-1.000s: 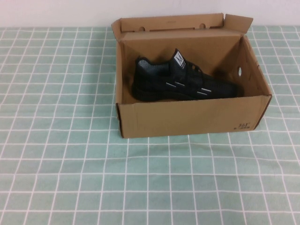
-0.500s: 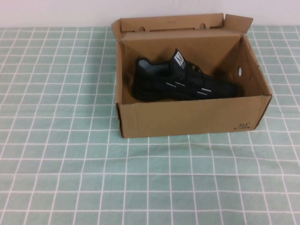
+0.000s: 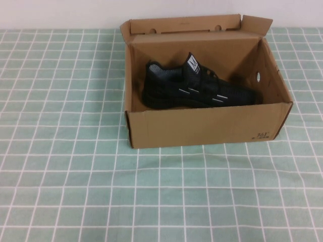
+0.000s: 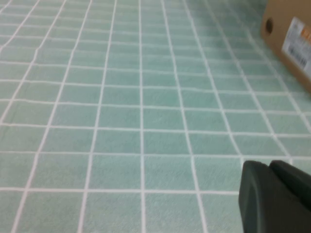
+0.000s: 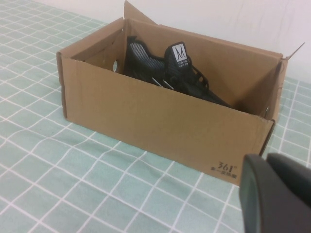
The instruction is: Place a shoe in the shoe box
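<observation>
The black mesh shoe (image 3: 197, 88) lies on its sole inside the open brown shoe box (image 3: 202, 127), toe toward the right, with the lid flap standing up at the back. Neither arm shows in the high view. My right gripper (image 5: 268, 159) is shut and empty, high over the table in front of the box's printed corner (image 5: 160, 116); the shoe (image 5: 176, 68) shows over the front wall. My left gripper (image 4: 270, 165) is shut and empty above bare cloth, well away from the box, of which one labelled corner (image 4: 291, 41) shows.
A green cloth with a white grid (image 3: 65, 166) covers the table. A pale wall runs along the back edge, right behind the box lid.
</observation>
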You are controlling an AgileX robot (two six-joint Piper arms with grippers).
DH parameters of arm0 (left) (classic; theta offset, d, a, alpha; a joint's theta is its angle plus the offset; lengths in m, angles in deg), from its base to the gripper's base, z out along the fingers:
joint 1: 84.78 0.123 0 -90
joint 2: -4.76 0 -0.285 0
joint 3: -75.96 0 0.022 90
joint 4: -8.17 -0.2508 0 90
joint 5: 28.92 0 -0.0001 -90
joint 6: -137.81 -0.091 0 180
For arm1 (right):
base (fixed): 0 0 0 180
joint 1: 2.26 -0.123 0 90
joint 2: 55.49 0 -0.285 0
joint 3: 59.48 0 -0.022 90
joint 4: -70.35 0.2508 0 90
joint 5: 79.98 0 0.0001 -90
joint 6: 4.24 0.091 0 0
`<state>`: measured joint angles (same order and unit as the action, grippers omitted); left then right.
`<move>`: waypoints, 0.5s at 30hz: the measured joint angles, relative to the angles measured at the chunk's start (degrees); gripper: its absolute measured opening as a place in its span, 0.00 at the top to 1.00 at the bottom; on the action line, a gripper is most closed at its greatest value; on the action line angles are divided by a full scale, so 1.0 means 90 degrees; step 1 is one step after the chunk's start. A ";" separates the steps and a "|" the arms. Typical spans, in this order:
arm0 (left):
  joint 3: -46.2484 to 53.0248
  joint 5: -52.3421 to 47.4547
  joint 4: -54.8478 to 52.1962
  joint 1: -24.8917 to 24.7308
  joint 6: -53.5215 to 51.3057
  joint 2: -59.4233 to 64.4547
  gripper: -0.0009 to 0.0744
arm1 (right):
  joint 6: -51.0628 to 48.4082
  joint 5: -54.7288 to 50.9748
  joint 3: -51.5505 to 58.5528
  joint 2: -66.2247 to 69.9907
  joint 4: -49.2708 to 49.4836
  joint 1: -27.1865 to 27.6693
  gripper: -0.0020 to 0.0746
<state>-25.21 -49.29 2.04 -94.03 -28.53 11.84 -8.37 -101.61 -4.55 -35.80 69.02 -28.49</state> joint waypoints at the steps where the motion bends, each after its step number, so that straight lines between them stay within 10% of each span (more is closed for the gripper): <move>1: 0.0000 -0.0046 -0.0030 0.0011 -0.0034 0.0000 0.99 | 0.0000 0.0000 0.0000 0.0000 0.0000 0.0000 0.98; 15: 0.0000 -0.0133 -0.0081 0.0011 -0.0087 0.0000 0.99 | 0.0000 0.0000 0.0000 0.0000 0.0000 0.0000 0.98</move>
<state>-25.21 -50.48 1.31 -93.93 -29.32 11.84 -8.37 -101.61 -4.55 -35.80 69.02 -28.49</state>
